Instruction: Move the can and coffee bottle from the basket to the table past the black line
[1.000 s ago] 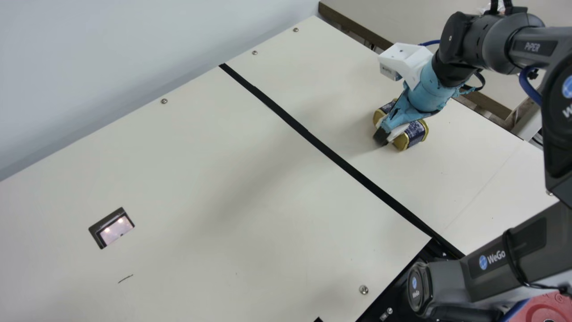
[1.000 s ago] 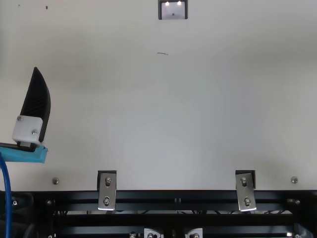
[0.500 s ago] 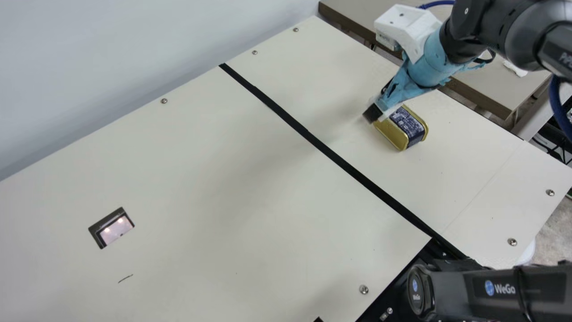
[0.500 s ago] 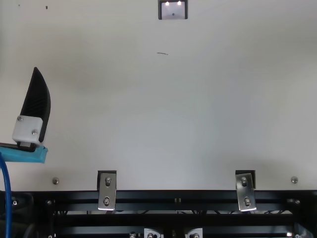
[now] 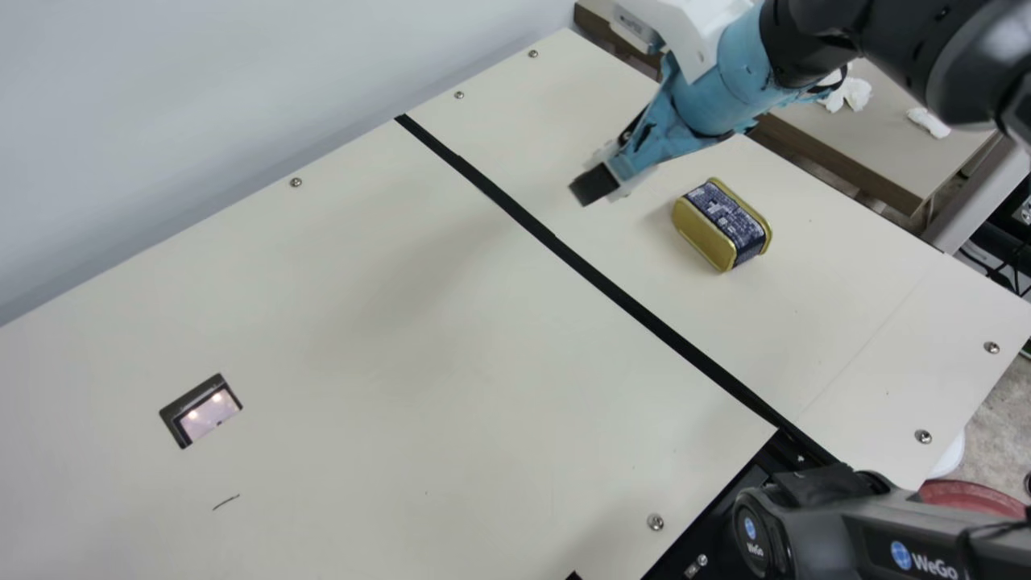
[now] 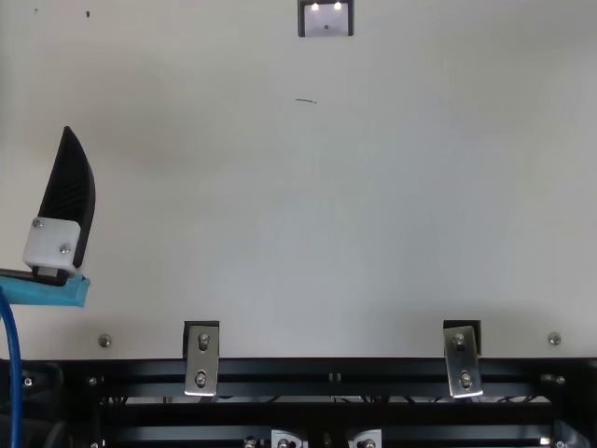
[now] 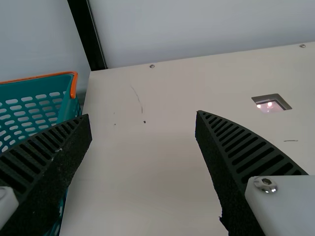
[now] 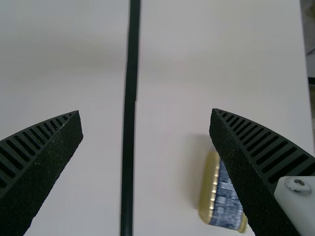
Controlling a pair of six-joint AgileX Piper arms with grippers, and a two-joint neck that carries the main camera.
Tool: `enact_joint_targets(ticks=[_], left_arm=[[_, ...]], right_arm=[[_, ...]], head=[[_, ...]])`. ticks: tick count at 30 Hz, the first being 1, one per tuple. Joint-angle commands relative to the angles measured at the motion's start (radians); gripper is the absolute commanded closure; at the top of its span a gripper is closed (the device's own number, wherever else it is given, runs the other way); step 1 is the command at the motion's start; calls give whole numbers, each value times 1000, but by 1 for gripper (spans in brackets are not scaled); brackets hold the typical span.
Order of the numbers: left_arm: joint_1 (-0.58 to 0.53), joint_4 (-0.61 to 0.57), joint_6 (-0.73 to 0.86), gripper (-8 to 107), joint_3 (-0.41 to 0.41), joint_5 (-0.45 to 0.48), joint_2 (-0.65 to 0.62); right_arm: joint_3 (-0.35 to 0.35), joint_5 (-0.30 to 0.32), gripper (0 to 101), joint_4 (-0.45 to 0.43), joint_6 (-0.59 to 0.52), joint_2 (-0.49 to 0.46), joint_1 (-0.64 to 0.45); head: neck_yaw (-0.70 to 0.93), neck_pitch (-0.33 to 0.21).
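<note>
Looking at the main view, you find the can (image 5: pixel 723 219) lying on its side on the table (image 5: pixel 362 322), on the right-hand side of the black line (image 5: pixel 584 266) and apart from it, its gold end turned partly towards you and its dark blue label upward. Your right gripper (image 5: pixel 594 185) is between the line and the can, apart from the can; it seems to be above the tabletop, though from this angle you can't judge the height well. In the right wrist view, you see the two ribbed fingers of the right gripper (image 8: pixel 146 114) spread wide, with the line running through the gap and one finger covering part of the can. Over at the left edge of the top view, you have one black finger of the left gripper (image 6: pixel 67 196) above the table, well apart from the metal brackets (image 6: pixel 201 359). From its own wrist, you can see that the left gripper (image 7: pixel 142 115) also has its fingers spread, and the teal basket (image 7: pixel 70 105) with its orange handle stands near the table's corner, partly hidden behind one finger.
</note>
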Motion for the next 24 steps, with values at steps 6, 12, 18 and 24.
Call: enact_joint_targets(ticks=[6,12,18,24], left_arm=[[0,0,0,9,0,0,0],[0,0,0,9,0,0,0],[0,0,0,9,0,0,0],[0,0,0,9,0,0,0]], right_arm=[[8,118,0,214,-31,-99,18],[52,243,0,428,-80,-198,-28],[136,318,0,619,-103,-289,-60],[227,318,0,741,-71,-385,0]], head=[[-11,-23],[-11,-23],[-11,-23],[-11,-23]])
